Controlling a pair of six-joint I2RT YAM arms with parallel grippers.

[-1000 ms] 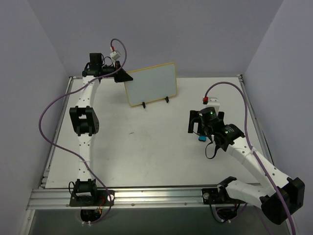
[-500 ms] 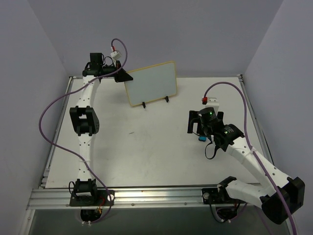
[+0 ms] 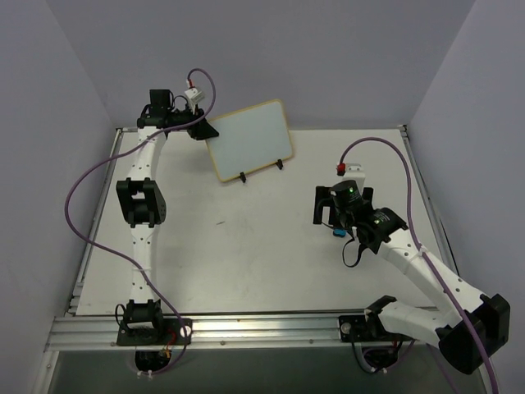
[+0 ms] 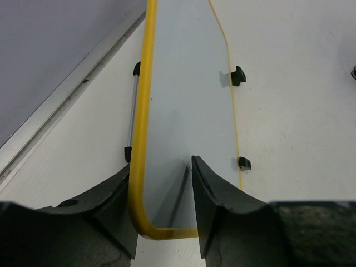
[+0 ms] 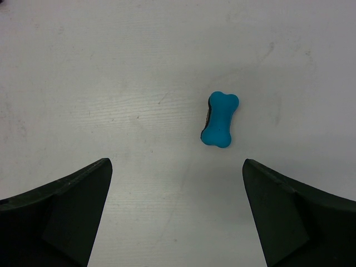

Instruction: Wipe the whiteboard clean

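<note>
The whiteboard, white with a thin yellow frame, stands on its black wire easel at the far middle of the table. No writing shows on it. My left gripper is opening around its left end; in the left wrist view the near corner of the whiteboard sits between the jaws of the left gripper. The small blue bone-shaped eraser lies on the table. My right gripper is open and empty above it, and shows at the right in the top view beside the eraser.
The easel's black clips hold the board's lower edge. A metal rail runs along the table's near edge. Grey walls close in the left, back and right. Purple cables loop beside each arm.
The whiteboard has turned a little in my left gripper, its right end swinging up and leftward in the top view. The right gripper has shifted slightly over the eraser.
</note>
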